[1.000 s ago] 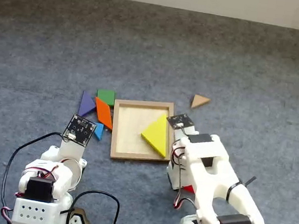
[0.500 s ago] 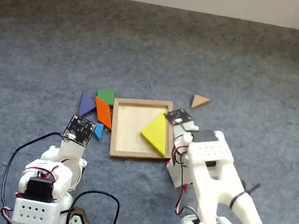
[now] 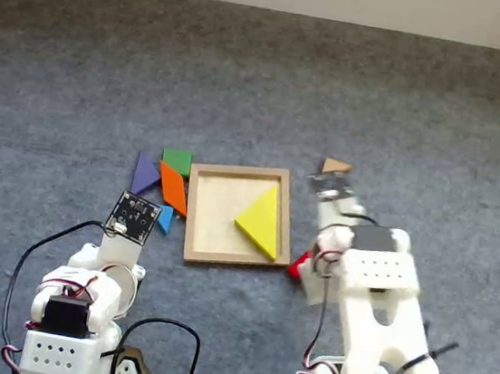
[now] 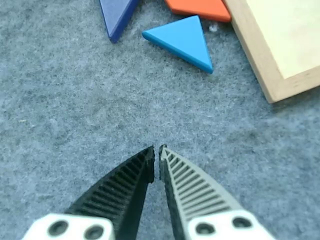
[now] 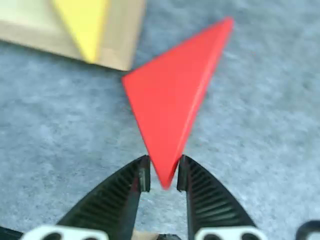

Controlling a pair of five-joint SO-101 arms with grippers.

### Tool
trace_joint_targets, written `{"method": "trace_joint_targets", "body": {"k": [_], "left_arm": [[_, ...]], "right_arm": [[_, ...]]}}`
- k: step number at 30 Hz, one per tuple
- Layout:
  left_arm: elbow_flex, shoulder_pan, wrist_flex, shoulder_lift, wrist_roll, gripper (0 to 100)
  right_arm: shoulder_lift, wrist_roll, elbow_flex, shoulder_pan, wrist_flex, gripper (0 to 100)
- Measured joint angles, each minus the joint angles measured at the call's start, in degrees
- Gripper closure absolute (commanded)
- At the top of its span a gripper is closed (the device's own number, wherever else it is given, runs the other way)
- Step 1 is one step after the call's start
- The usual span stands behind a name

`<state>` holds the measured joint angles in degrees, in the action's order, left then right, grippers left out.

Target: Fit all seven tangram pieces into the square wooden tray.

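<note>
The right arm has swung away from above the square wooden tray (image 3: 194,217). The right fingers (image 5: 127,195) now pinch the tip of the flat red triangle piece (image 5: 170,95), which lies on the carpet just beside the tray's corner. The left fingers (image 4: 125,185) are closed and empty. Only the yellow triangle piece (image 3: 263,218) is seated, so red is likely next.

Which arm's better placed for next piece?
Right: its gripper pinches the red triangle by its tip, beside the tray. The left gripper sits shut over carpet, short of the blue triangle.

No legible text, label, number or sign on any visible surface.
</note>
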<state>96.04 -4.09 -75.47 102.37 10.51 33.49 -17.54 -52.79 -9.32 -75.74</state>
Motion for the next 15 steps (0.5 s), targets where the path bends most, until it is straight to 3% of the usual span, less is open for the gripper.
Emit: {"method": "trace_joint_targets", "body": {"k": [4, 9, 15], "left_arm": [[0.0, 0.0, 0.0, 0.0, 0.0, 95], [0.0, 0.0, 0.0, 0.0, 0.0, 95], [0.0, 0.0, 0.0, 0.0, 0.0, 95]], "right_arm": [[0.3, -2.3, 0.0, 4.5, -0.7, 74.5], [0.9, -1.9, 0.0, 2.1, -2.4, 69.3], [0.9, 9.8, 0.0, -5.5, 2.1, 62.5]]}}
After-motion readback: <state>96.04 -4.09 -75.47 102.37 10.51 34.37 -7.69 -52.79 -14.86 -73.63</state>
